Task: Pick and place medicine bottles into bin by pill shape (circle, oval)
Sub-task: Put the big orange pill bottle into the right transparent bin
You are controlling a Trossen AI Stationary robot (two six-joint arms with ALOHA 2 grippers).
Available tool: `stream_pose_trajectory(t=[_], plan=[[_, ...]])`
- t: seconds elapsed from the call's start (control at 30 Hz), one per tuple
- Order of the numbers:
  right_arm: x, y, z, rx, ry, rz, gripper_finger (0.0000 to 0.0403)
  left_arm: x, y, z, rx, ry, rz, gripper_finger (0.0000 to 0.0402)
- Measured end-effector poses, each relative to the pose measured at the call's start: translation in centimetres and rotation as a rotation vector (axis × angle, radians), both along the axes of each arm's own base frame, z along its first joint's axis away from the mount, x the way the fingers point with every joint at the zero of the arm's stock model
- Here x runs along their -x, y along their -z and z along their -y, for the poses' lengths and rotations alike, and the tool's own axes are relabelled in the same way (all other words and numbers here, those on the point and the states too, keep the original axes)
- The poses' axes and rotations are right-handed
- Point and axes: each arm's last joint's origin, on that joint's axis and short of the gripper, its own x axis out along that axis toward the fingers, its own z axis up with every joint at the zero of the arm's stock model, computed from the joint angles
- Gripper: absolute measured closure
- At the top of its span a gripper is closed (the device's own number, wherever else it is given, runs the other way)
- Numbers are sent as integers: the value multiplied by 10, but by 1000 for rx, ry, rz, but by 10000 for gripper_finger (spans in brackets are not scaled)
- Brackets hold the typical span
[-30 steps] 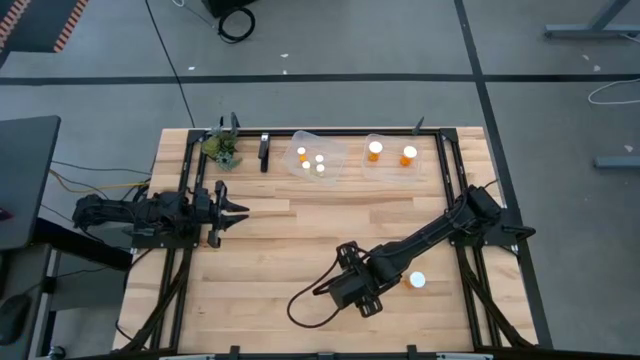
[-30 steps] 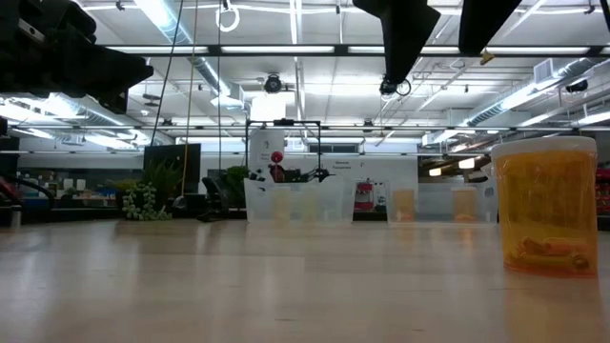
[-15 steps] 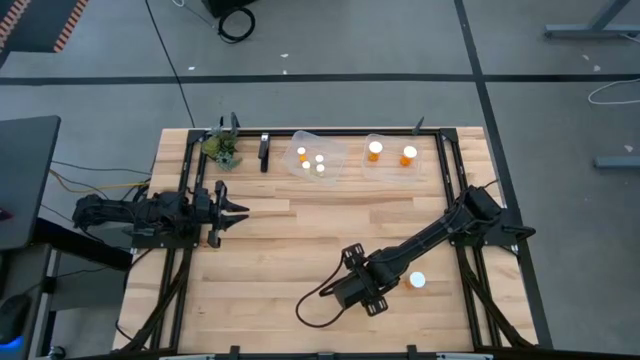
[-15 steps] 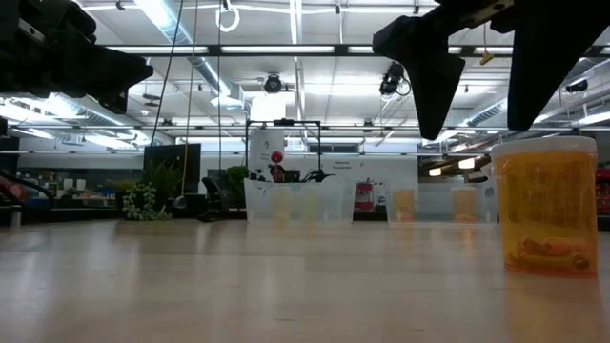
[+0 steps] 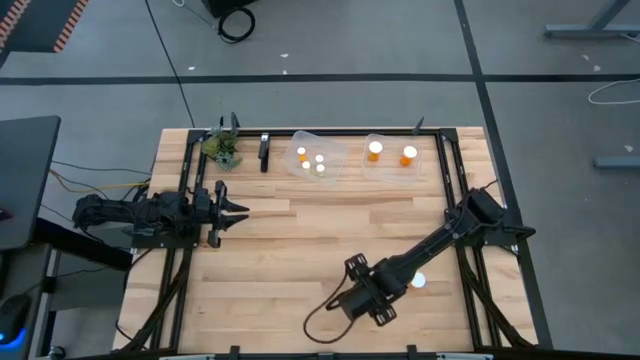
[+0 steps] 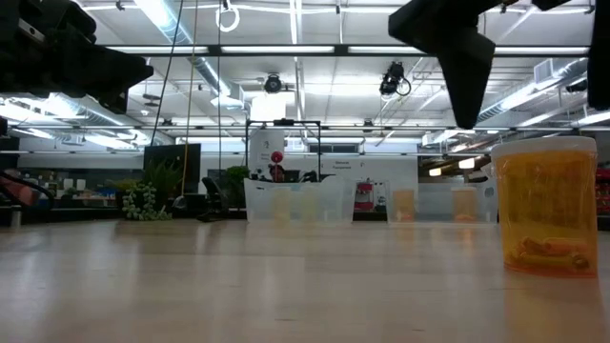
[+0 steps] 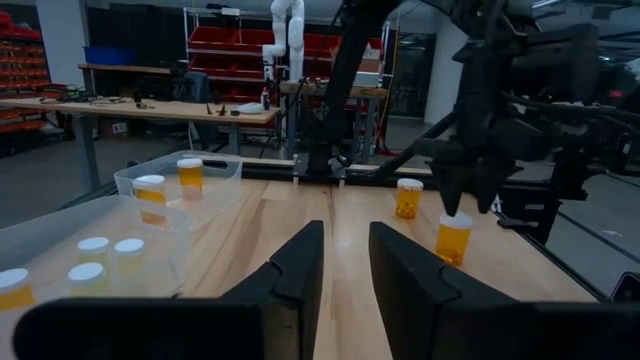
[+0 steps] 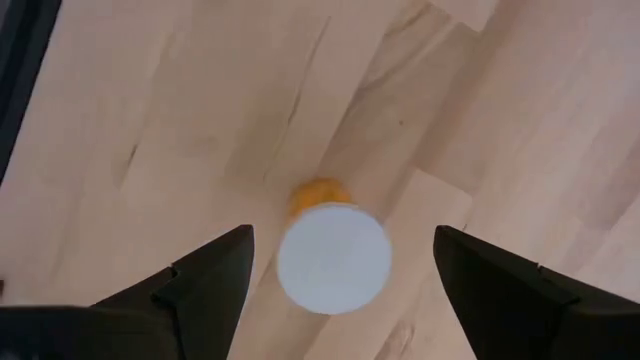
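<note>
A wide amber bottle with a white cap (image 8: 332,258) stands upright on the wooden table near its front edge; it also shows in the low view (image 6: 548,205) and the left wrist view (image 7: 453,238). My right gripper (image 8: 342,240) is open right above it, pointing down, with one finger on either side of the cap and clear of it; in the high view (image 5: 362,298) it hides the bottle. A second bottle (image 5: 418,282) stands just to the right. My left gripper (image 5: 235,208) waits open at the table's left.
Two clear bins stand at the far edge: the left bin (image 5: 318,158) holds several small white-capped bottles, the right bin (image 5: 392,153) two wider amber ones. A green plant (image 5: 222,148) and a dark object (image 5: 264,152) sit at the far left. A black cable (image 5: 325,312) loops by my right gripper.
My right gripper has gone toward the table's near edge and a little to the right, staying open and pointing down, and now stands over the wide bottle. The bottles have not moved.
</note>
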Motion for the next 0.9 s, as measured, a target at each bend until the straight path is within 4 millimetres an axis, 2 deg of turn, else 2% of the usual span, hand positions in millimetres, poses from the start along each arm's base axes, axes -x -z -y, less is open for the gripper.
stream_pose_trajectory(t=[0.17, 0.37, 0.6, 0.9], plan=[[4, 1, -7, 30, -22, 22, 88, 0, 0, 0, 0, 0, 0, 309], [12, 26, -3, 58, -48, -6, 88, 0, 0, 0, 0, 0, 0, 314], [13, 34, -1, 54, -44, -11, 89, 0, 0, 0, 0, 0, 0, 308], [8, 33, 2, 37, -24, 9, 138, 0, 0, 0, 0, 0, 0, 317]])
